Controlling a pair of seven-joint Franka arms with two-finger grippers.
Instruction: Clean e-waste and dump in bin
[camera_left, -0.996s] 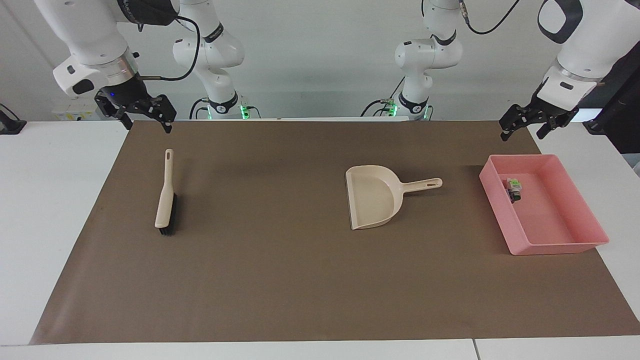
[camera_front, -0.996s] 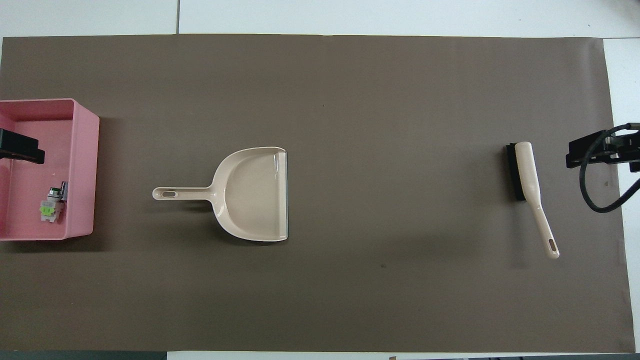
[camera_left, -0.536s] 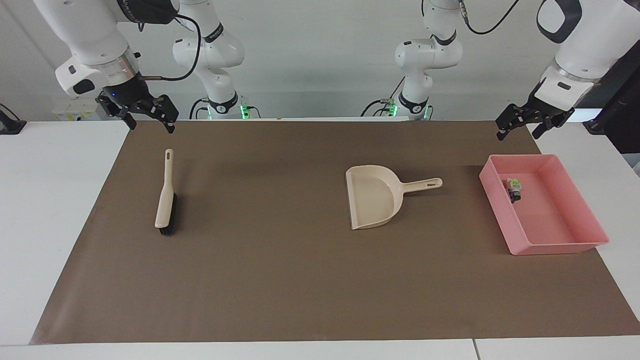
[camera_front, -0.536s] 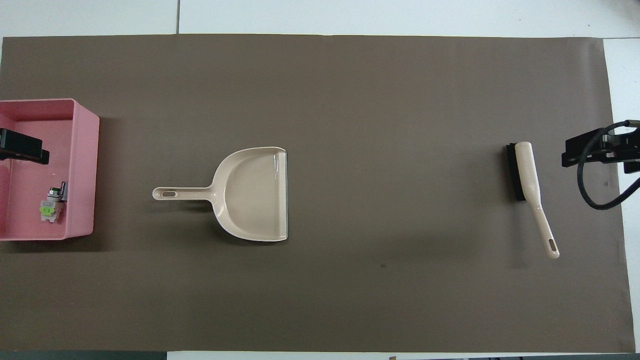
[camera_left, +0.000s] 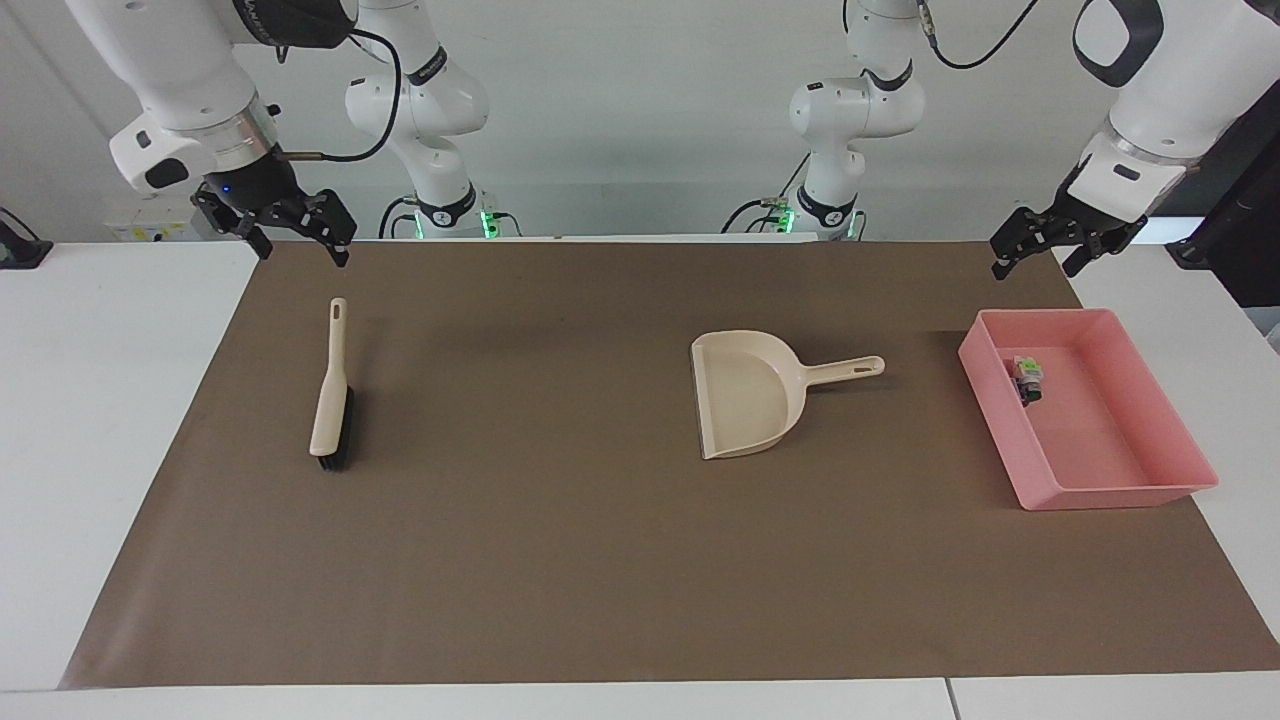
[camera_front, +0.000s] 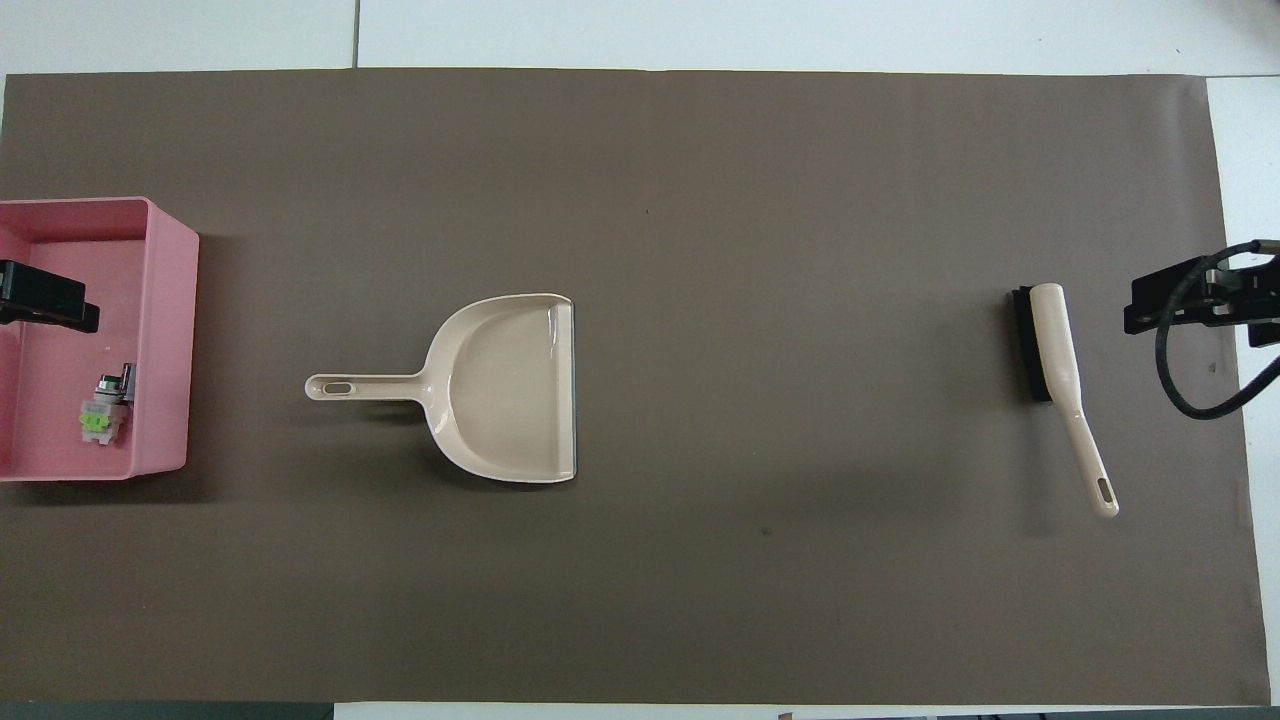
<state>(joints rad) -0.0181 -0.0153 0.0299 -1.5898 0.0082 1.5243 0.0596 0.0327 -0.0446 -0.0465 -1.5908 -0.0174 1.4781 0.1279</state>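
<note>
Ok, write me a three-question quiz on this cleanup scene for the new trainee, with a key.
1. True or false: the e-waste lies in the dustpan.
2. Which tool lies toward the right arm's end of the table?
A. brush
B. dustpan
C. pink bin
3. Fill in: both the left claw and the right claw hang in the air, open, and hold ______.

Key:
1. False; it lies in the pink bin.
2. A
3. nothing
</note>
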